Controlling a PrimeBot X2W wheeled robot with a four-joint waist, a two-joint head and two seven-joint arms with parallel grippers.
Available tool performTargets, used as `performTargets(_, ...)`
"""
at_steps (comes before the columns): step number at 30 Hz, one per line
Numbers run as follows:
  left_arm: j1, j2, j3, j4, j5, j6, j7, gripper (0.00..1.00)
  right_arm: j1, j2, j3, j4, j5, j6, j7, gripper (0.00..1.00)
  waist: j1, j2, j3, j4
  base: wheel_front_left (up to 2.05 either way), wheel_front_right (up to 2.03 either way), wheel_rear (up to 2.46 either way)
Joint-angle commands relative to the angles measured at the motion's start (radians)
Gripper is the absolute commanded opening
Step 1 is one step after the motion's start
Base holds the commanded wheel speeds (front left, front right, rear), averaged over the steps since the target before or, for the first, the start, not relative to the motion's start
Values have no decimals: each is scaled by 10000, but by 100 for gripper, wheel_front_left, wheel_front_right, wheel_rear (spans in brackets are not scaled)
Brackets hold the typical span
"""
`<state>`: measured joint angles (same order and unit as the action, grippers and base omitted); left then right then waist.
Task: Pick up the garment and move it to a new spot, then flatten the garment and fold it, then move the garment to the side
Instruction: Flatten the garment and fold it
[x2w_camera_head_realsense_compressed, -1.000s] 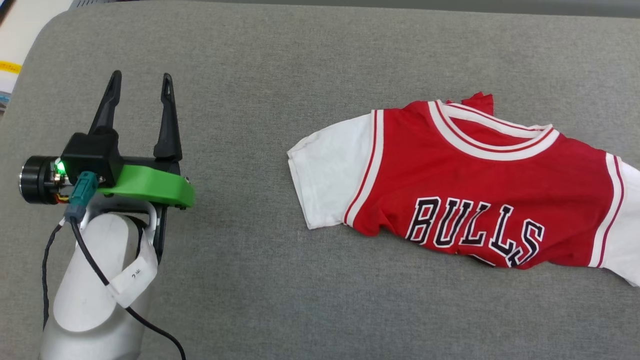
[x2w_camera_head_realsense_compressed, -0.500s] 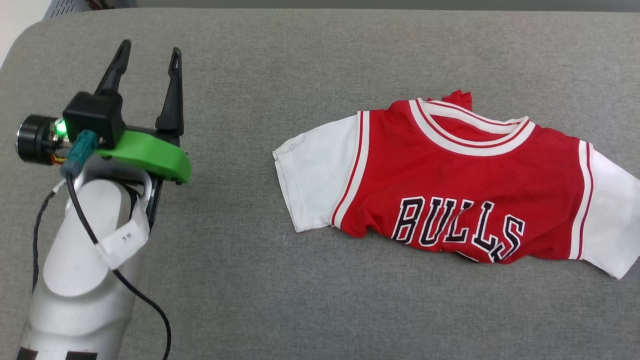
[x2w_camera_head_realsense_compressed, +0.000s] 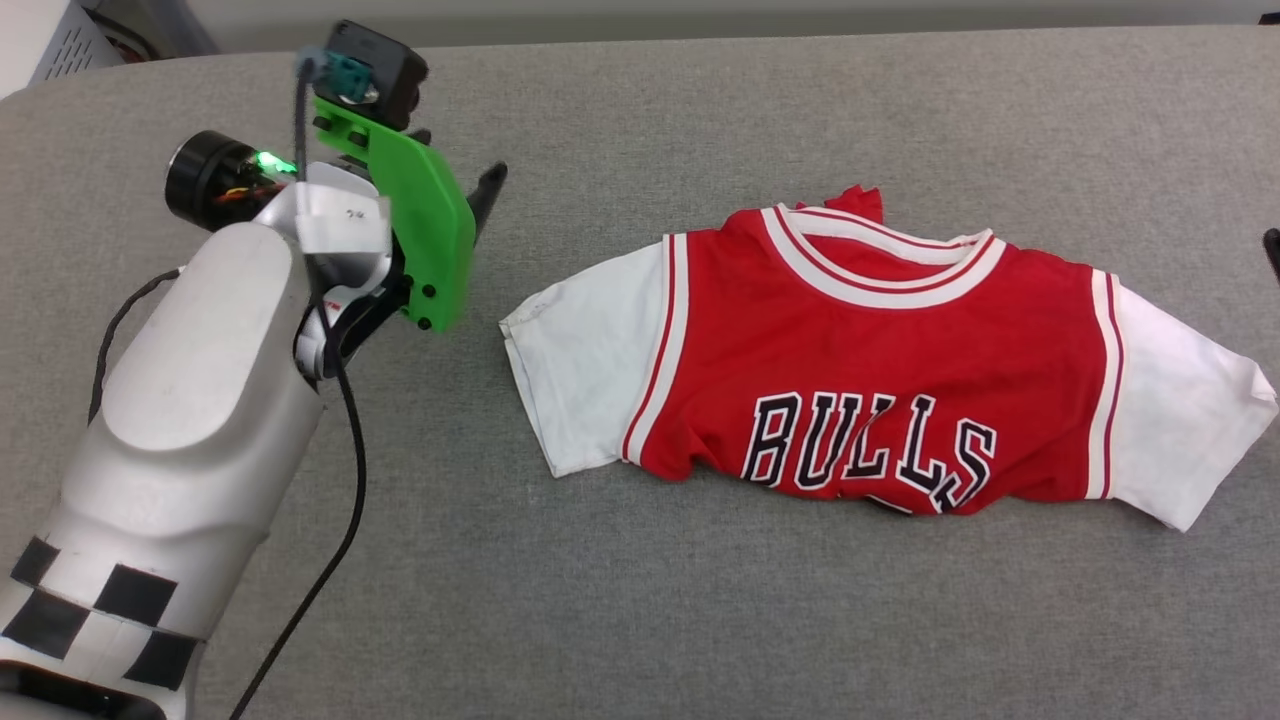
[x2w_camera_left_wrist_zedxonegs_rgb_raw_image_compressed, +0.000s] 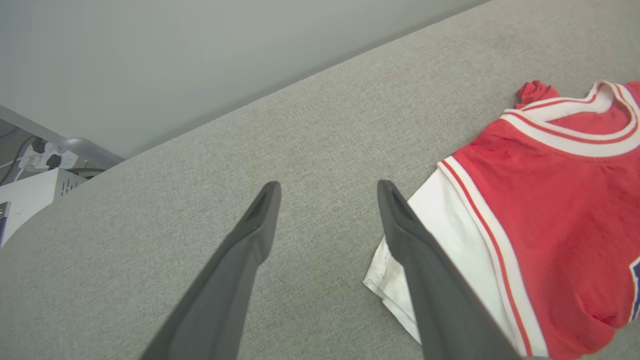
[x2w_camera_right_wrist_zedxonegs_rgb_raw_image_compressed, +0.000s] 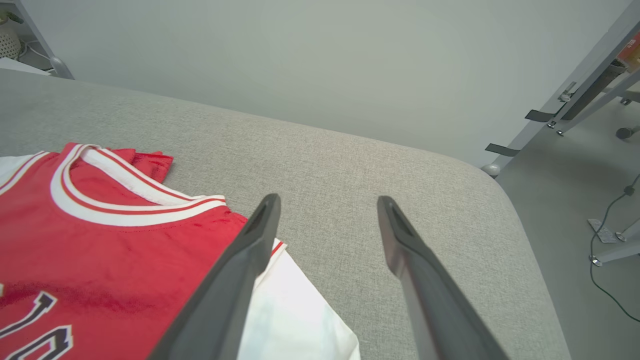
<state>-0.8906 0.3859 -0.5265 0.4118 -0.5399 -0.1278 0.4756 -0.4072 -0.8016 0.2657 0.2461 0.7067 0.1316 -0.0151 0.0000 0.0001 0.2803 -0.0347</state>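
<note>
left end effector (x2w_camera_left_wrist_zedxonegs_rgb_raw_image_compressed: 327, 190): fingers spread, empty, rolled onto its side, forearm angled toward the Bulls jersey (x2w_camera_head_realsense_compressed: 880, 380), just off its left-hand white sleeve | right end effector (x2w_camera_right_wrist_zedxonegs_rgb_raw_image_compressed: 327, 200): fingers spread, empty, by the jersey's opposite sleeve | jersey: face-up, lower edge rumpled, on grey fabric worktop (x2w_camera_head_realsense_compressed: 640, 620)

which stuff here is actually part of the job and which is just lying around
Part of the job: red and white shirt; grey padded table it lies on; left hand and right hand, both open.
Just lying about: white vented box; metal stand.
</note>
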Motion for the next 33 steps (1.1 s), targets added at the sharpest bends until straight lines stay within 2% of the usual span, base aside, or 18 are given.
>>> performTargets(1,-381,252,-466,49,-493,-25,719,100,275,217,-162,-352,-210,-9,189,100,0,-1,137,-156,0,0,0)
performTargets(5,-916,545,-1501,104,-1815,-26,2341,100,639,578,-453,-1213,-541,-9,848,100,0,-1,402,-376,0,0,0)
performTargets(10,-1441,821,-2798,314,-2512,-27,3410,100,797,920,-726,-1794,-815,-9,1370,100,0,-1,722,-611,0,0,0)
performTargets(17,-1788,981,-4274,1218,-2807,-28,3533,100,647,1263,-616,-2064,-990,-9,1594,100,0,-1,1199,-894,0,0,0)
performTargets(24,-1607,1103,-5712,1567,-3443,-28,3558,98,451,1235,-360,-1883,-908,-9,1502,100,0,-1,1299,-943,0,0,0)
performTargets(25,-1616,1146,-5870,1565,-3526,-28,3435,28,425,1197,-349,-1826,-874,-9,1477,100,0,-1,1277,-918,0,0,0)
performTargets(26,-1625,1188,-5986,1564,-3591,-28,3322,0,407,1161,-343,-1781,-845,-9,1463,100,0,-1,1246,-894,0,0,0)
performTargets(33,-1824,1527,-5989,1501,-3866,-28,1096,0,468,421,-547,-1644,-559,-9,1549,100,0,-1,664,-484,0,0,0)
